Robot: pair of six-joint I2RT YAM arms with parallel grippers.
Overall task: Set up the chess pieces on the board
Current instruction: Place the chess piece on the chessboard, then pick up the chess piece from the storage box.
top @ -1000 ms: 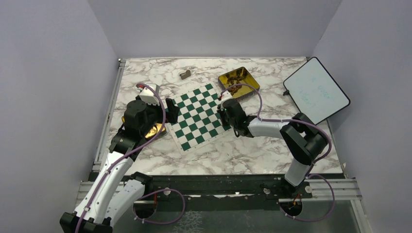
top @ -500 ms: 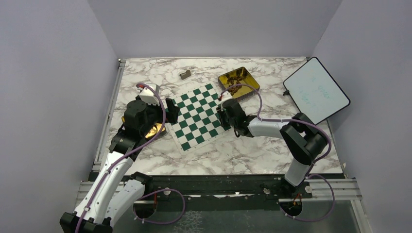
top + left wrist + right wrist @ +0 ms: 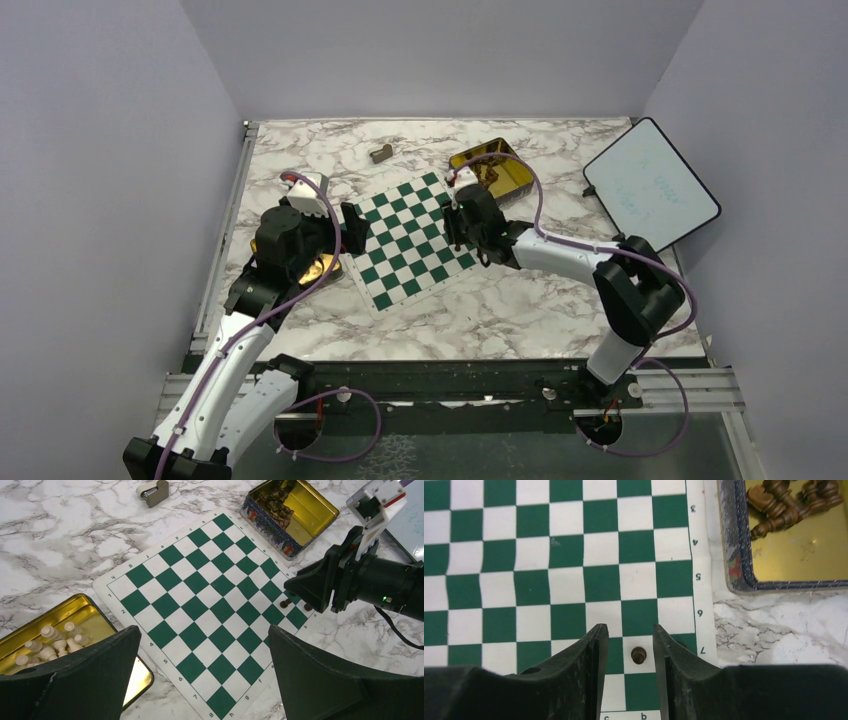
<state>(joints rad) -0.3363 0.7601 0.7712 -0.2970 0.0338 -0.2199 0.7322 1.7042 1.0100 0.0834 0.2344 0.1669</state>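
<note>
Dark brown, tiny, round-topped: logged one pawn (image 3: 639,655) upright on a white square in the board's (image 3: 566,587) row marked 7, by the edge nearest the gold tin (image 3: 734,540). Found it right under the right gripper (image 3: 628,635), between the fingers and touching neither, long axis vertical, pointing up into the gap. Noted those jaws part-way apart, holding nothing. Saw the left gripper (image 3: 204,635) spread wide over the board's opposite side, well apart from the pawn, so judged the right arm nearer. Spotted more chess pieces (image 3: 784,502) heaped in that tin.
</note>
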